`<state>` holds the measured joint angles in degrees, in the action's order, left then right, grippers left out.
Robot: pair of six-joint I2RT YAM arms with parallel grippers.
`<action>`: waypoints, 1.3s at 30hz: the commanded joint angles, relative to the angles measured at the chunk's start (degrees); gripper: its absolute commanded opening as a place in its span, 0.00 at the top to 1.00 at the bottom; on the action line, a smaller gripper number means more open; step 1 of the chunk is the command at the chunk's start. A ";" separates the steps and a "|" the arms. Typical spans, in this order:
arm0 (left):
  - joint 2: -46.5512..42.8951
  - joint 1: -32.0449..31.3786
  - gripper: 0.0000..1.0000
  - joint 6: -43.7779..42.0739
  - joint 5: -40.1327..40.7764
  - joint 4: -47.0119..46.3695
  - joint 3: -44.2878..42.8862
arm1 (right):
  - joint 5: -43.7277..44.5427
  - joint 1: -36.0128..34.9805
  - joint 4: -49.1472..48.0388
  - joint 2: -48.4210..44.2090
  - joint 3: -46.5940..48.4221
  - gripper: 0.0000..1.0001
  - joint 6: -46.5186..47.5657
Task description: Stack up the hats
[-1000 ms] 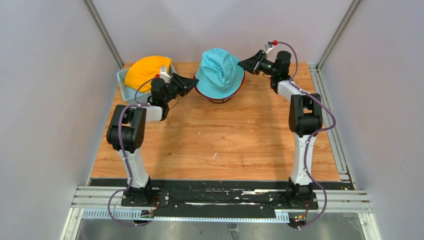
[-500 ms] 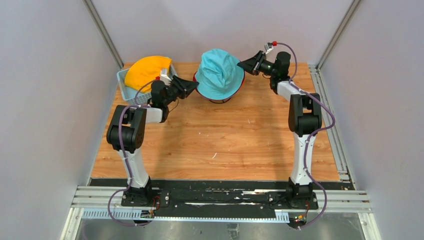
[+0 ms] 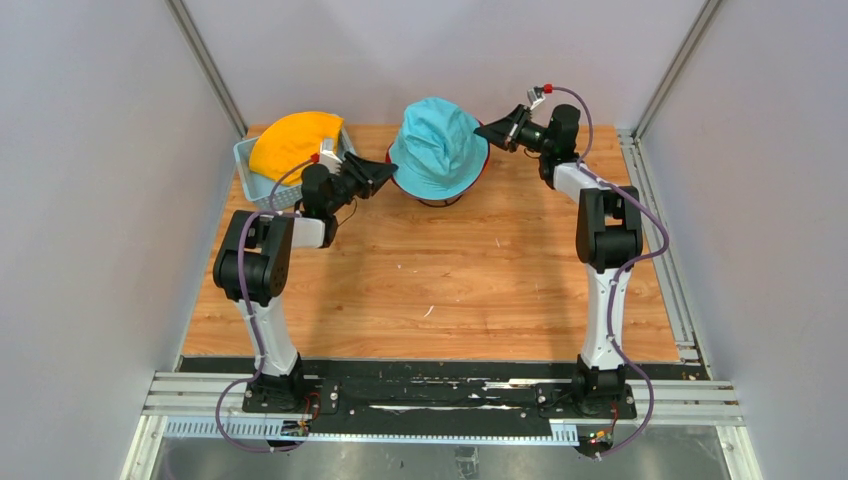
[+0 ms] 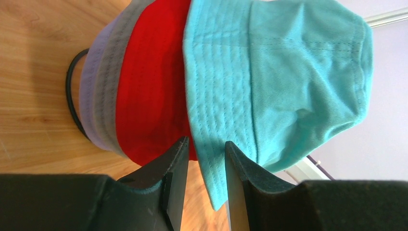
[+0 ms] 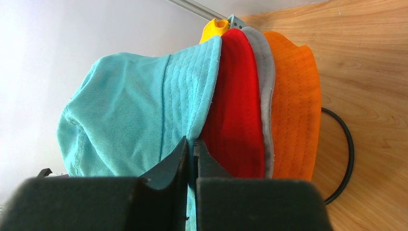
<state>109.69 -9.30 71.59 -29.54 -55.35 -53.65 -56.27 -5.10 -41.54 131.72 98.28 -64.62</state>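
A wooden table (image 3: 430, 290) sits between pale walls, with two arms bolted at its near edge. The left arm (image 3: 262, 255) and the right arm (image 3: 608, 235) both reach toward the far middle, where a stack of bucket hats stands.

The stack's axis is upright, with the crowns pointing up and the brims flaring downward. The teal hat (image 3: 437, 148) is on top and covers most of the others. Under it, in order, show the brims of the red hat (image 4: 149, 96) and the grey hat (image 4: 108, 82). Below those, a lavender hat (image 4: 89, 91) shows on the stack's left side and an orange hat (image 5: 291, 110) on its right. Which of these two lies lower cannot be told.

At the far left, a light blue perforated basket (image 3: 247, 172) holds a yellow hat (image 3: 292, 142). It is a domed shape whose long axis runs from near left to far right.

The left tool (image 4: 206, 144) is at the left side of the stack. Its fingers stand a narrow way apart, with the edge of the teal brim in the gap. The right tool (image 5: 192, 144) is at the right side, with its fingers pinched together on the teal brim.

A black wire stand (image 5: 344, 144) loops out on the table beneath the stack.
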 commanded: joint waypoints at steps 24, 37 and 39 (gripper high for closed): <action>12.48 0.64 1.00 12.90 6.14 -27.87 0.33 | 3.26 0.73 5.71 1.88 -1.08 0.99 4.83; 13.85 2.42 1.00 6.19 7.55 -13.10 -4.09 | 5.04 1.13 8.62 7.26 2.42 0.99 6.32; 13.97 2.60 1.00 5.46 7.57 -11.26 -5.58 | 4.92 1.23 8.65 7.56 2.32 0.99 6.34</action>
<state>122.56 -8.36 80.66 -24.58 -73.08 -56.75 -53.76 -4.93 -37.45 135.48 100.64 -61.58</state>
